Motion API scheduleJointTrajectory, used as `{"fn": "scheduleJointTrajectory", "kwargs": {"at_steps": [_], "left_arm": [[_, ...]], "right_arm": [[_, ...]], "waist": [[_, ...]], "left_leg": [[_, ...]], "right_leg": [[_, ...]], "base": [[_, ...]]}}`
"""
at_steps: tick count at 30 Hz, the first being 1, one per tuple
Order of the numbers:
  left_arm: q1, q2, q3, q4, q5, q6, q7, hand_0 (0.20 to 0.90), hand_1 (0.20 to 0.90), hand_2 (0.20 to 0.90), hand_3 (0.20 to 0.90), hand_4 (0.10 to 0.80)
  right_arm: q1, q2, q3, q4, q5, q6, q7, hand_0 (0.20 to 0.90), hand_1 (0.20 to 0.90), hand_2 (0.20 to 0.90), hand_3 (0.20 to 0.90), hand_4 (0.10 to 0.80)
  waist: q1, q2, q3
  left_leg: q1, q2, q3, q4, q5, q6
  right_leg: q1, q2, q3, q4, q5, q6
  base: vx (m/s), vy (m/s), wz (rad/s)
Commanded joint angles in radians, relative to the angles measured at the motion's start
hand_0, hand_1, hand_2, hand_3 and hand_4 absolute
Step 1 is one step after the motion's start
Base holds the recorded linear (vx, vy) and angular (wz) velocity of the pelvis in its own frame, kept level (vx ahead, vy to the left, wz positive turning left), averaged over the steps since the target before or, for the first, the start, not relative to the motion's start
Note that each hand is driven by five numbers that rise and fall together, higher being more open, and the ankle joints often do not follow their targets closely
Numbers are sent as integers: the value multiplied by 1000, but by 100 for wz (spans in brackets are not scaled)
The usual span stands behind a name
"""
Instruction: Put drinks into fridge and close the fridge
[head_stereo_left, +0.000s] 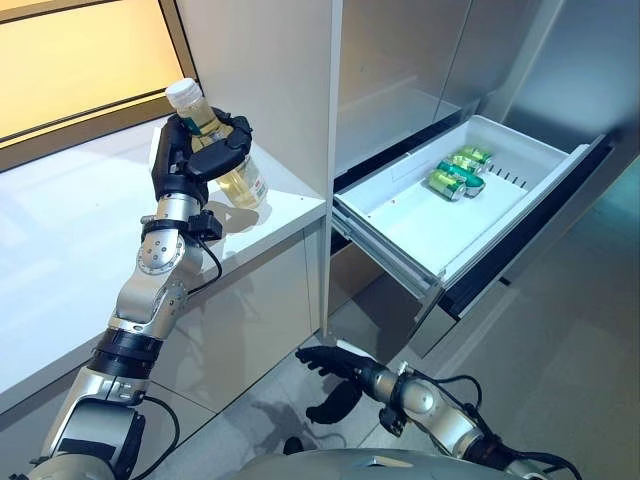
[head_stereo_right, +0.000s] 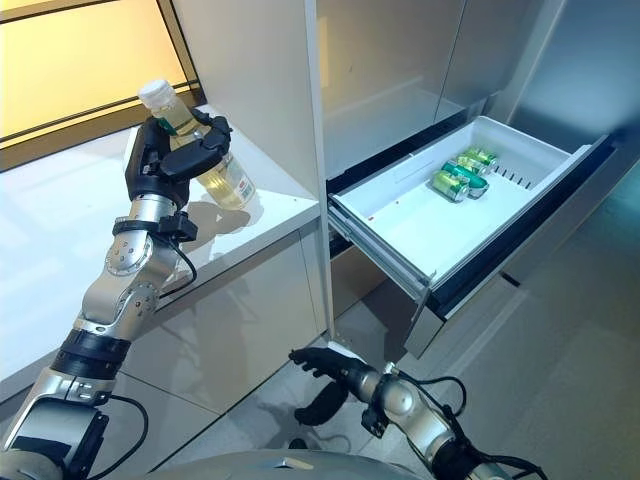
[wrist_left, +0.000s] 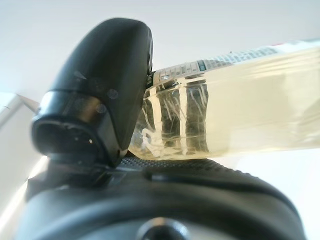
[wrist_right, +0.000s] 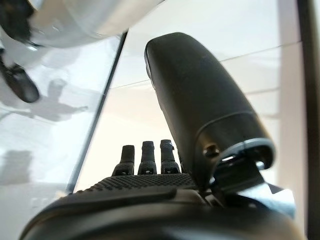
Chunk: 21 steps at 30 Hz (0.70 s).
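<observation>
My left hand (head_stereo_left: 205, 150) is shut on a clear bottle (head_stereo_left: 242, 180) of pale yellow drink with a white cap. It holds the bottle tilted just above the white counter (head_stereo_left: 60, 240). In the left wrist view the thumb (wrist_left: 107, 95) presses on the bottle (wrist_left: 240, 107). The fridge's white drawer (head_stereo_left: 425, 225) stands pulled open to the right, with green cans (head_stereo_left: 458, 172) lying at its back. My right hand (head_stereo_left: 335, 365) hangs low in front of the cabinet, open and empty, fingers straight (wrist_right: 145, 157).
A tall white panel (head_stereo_left: 265, 70) stands between the counter and the fridge. The drawer's dark front (head_stereo_left: 530, 225) juts out over the grey floor (head_stereo_left: 560, 340). A window (head_stereo_left: 80, 50) runs behind the counter.
</observation>
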Motion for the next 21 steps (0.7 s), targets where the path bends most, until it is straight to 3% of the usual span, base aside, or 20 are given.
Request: {"fn": "scheduleJointTrajectory", "kwargs": {"at_steps": [1, 7, 14, 17, 21], "left_arm": [[-147, 21, 21, -139, 8, -245, -87, 300, 300, 300, 200, 100], [-118, 45, 68, -224, -45, -219, -192, 300, 300, 300, 200, 100], [-46, 63, 140, -262, -44, -269, -345, 300, 300, 300, 200, 100], [-8, 68, 174, -281, -47, -275, -404, 300, 300, 300, 200, 100], [42, 66, 211, -305, -20, -304, -484, 300, 300, 300, 200, 100]], "right_arm": [[-64, -2, 0, -112, 101, -315, 49, 900, 900, 900, 900, 800], [-51, -46, -126, -298, 309, -233, 355, 900, 900, 900, 900, 800], [-60, -101, -335, -436, 563, -153, 645, 900, 900, 900, 900, 800], [-71, -122, -434, -556, 642, -79, 608, 900, 900, 900, 900, 800], [-108, -158, -563, -620, 642, -72, 398, 900, 900, 900, 900, 800]], "waist": [[26, 27, -53], [26, 21, -58], [28, 4, -58], [24, -1, -61], [17, -6, -66]], "left_leg": [[40, -9, -84, 2, -143, -31], [34, -11, -77, 2, -139, -28], [41, -13, -76, 2, -143, -26], [42, -12, -73, 2, -146, -26], [43, -14, -74, 2, -147, -23]], "right_leg": [[-30, -30, 30, 13, -3, 92], [-34, -32, 25, 12, -1, 96], [-27, -35, 25, 8, 5, 99], [-28, -36, 26, 8, 7, 103], [-33, -32, 35, 9, 11, 98]], "base": [[-34, 41, 8], [-30, 13, 5], [0, 0, 0], [0, 0, 0], [0, 0, 0]]}}
